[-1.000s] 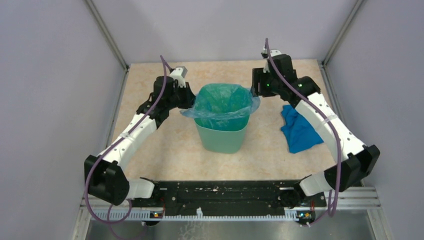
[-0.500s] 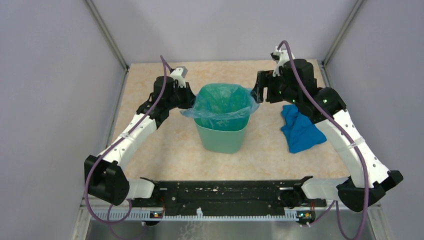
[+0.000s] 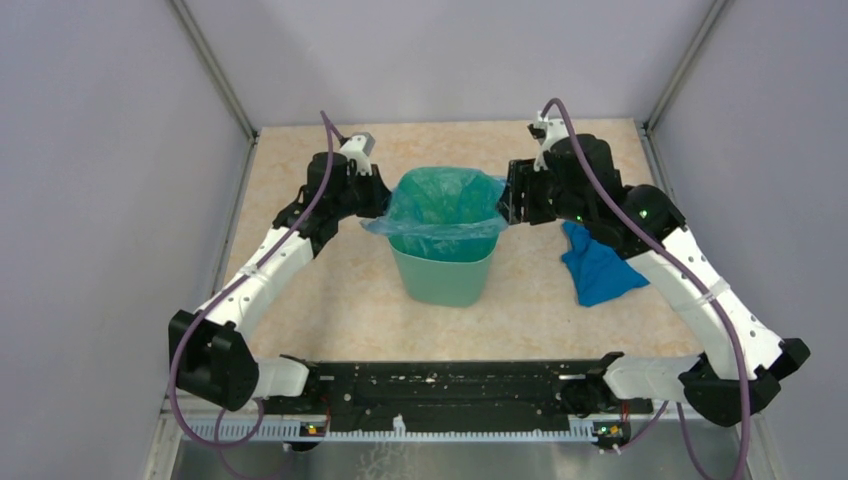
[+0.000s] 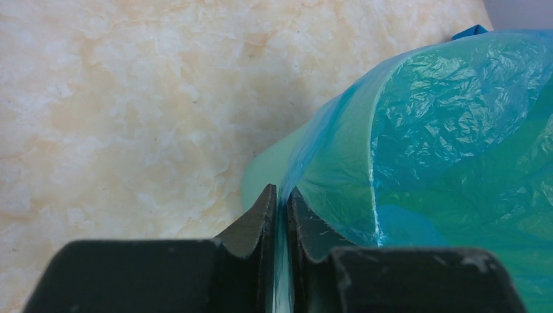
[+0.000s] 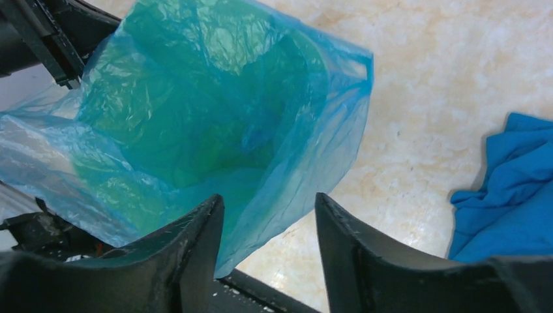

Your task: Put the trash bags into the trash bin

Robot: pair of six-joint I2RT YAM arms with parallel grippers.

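Lining mostly done: bag (image 3: 445, 210) sits inside the bin (image 3: 443, 275) at table (image 3: 330, 300) centre, film draped over the rim. Left gripper (image 4: 280, 195) has its jaws pinched tight on the left edge of the film. Right gripper (image 5: 267, 208) is spread wide with nothing held, the bag's loose right corner lying between its fingers (blue cloth (image 3: 598, 262) off to the right, untouched). Left, by my read: grab that corner, tuck it over the rim.

From above I can't see all of the trash bin's (image 3: 443, 277) mouth; the trash bag (image 3: 444, 213) drapes over it. The right arm hides part of the blue cloth (image 3: 598, 268) toward the table's right edge. My left gripper's (image 4: 280, 205) fingertips hide the pinched film.
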